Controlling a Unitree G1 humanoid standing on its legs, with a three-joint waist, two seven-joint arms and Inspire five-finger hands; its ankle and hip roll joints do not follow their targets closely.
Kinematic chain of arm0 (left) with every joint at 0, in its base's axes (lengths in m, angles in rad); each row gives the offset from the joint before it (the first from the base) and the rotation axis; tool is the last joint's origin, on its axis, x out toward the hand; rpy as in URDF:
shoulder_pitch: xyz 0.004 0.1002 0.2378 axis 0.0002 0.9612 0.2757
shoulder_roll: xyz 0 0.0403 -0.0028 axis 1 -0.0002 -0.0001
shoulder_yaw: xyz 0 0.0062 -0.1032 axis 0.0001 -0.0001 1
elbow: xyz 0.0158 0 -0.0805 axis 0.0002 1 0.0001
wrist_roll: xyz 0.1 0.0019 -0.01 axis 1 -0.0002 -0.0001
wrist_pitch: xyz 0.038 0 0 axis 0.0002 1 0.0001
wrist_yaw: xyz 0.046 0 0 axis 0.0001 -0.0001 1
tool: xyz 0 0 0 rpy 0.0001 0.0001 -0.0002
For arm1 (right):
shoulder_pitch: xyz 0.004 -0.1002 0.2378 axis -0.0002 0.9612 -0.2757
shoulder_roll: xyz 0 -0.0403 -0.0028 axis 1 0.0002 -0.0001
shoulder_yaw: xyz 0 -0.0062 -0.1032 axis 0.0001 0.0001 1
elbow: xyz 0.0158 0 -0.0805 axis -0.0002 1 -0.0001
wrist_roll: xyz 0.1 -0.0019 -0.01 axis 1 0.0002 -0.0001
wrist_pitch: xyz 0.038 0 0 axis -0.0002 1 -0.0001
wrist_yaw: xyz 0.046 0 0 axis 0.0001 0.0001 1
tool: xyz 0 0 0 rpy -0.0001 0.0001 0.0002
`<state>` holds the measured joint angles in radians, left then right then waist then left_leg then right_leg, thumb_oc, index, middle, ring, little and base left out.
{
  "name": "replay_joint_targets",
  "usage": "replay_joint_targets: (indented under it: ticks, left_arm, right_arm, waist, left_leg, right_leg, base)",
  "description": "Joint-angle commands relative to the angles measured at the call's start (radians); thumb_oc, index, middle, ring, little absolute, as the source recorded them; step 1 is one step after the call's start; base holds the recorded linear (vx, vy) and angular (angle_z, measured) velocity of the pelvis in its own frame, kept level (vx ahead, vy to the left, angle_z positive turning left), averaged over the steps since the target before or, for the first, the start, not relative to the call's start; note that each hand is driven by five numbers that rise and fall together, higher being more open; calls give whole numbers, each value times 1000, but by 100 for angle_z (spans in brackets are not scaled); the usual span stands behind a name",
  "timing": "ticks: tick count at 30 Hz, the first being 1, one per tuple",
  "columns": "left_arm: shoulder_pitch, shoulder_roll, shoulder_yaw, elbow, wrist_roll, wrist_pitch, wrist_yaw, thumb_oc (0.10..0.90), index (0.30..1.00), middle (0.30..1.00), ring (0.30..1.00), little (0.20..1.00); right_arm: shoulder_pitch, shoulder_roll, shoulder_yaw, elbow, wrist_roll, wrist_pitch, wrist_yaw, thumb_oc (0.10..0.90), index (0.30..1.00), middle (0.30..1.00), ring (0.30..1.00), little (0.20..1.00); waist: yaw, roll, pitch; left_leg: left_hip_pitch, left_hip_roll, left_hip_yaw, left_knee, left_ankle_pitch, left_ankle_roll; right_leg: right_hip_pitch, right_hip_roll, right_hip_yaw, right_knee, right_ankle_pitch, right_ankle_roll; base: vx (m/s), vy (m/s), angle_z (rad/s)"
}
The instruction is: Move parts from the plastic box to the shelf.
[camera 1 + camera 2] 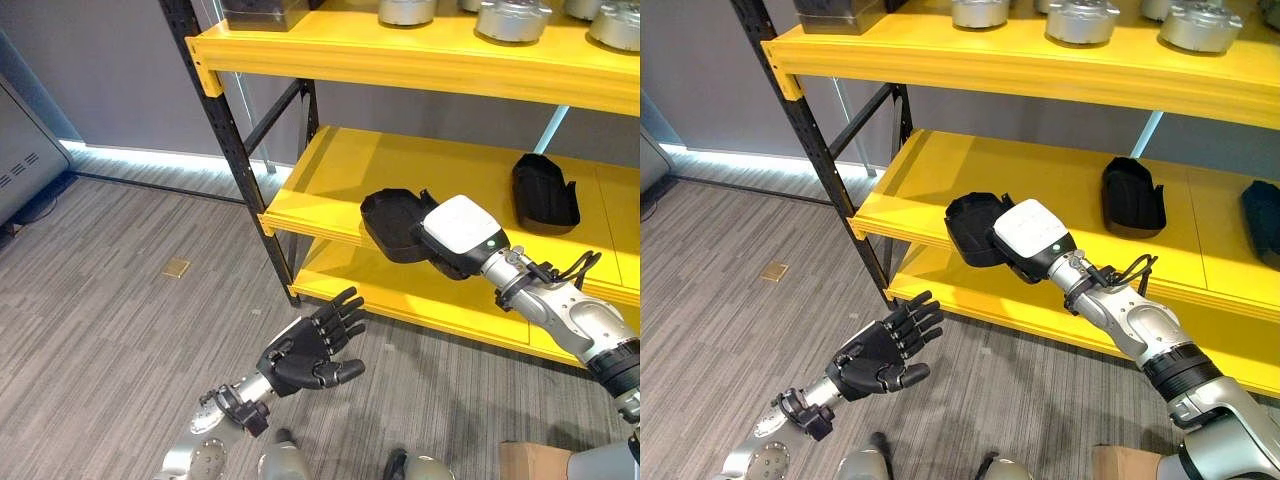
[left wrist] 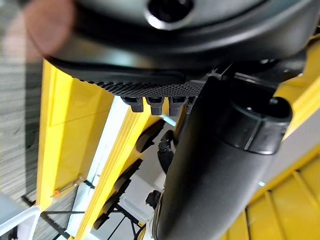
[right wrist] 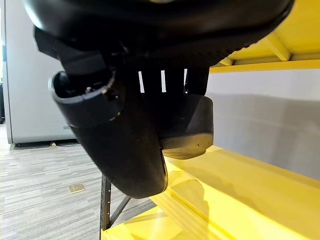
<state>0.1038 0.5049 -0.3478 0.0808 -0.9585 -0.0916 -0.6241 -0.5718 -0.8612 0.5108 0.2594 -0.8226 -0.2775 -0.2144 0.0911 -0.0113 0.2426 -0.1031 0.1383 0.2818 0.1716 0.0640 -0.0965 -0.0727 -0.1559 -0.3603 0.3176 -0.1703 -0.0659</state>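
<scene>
One black part (image 1: 392,224), a thin, stiff, light-looking moulded shell best pinched at its rim, hangs over the shelf (image 1: 330,180) edge in the right hand's (image 1: 455,236) curled grip; left hand (image 1: 312,346) relaxed, empty.

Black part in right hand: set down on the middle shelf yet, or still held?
Held. The right hand grips the black part at the middle shelf front edge; contact underneath cannot be told.
</scene>
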Motion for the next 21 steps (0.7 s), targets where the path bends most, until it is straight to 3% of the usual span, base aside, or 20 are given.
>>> replay_joint_targets:
  ticks: [1,3,5,8,11,21]
  left_arm:
    - [-19,-6,69,-133,-30,-92,-52,900,1000,1000,1000,1000]
    - [-10,-3,76,-132,-43,-90,-63,900,1000,1000,1000,1000]
    - [7,1,100,-121,-47,-93,-80,900,1000,1000,1000,1000]
    - [1,-1,102,-118,-59,-73,-90,900,1000,1000,1000,1000]
    - [-17,5,81,-106,-51,-60,-105,900,1000,1000,1000,1000]
    - [13,32,104,-109,-72,-64,-112,900,1000,1000,1000,1000]
  right_arm:
    - [-202,-10,-32,-120,36,33,-113,400,300,300,300,300]
    - [-185,-8,-37,-131,44,36,-114,400,300,300,300,300]
    - [-169,6,-46,-136,60,17,-121,400,300,300,300,300]
    - [-149,18,-61,-168,70,32,-100,400,300,300,300,300]
    - [-132,30,-74,-173,67,44,-90,400,300,300,300,300]
    - [-119,42,-94,-191,83,69,-68,400,300,300,300,300]
  waist:
    - [-10,14,-26]
    - [-7,19,-19]
    - [10,16,-19]
    - [-4,9,-26]
    - [-8,2,-36]
    - [3,2,-55]
  left_leg:
    - [-19,69,57,-50,75,-45]
    - [-40,85,54,-80,140,-48]
    - [-36,72,-15,-97,96,-31]
    - [8,60,38,-112,42,-8]
    - [42,25,32,-115,-4,19]
    - [75,-41,-7,-141,-54,57]
  right_leg:
    - [210,70,-8,-160,-17,85]
    - [222,73,-7,-158,-12,82]
    - [228,69,22,-124,-39,89]
    - [237,62,6,-124,-40,93]
    - [235,57,7,-119,-38,100]
    - [204,44,23,-130,-14,125]
  base:
    - [150,56,-29]
    - [186,114,-39]
    - [286,168,-54]
    - [177,100,-57]
    - [160,98,-15]
    - [109,84,8]
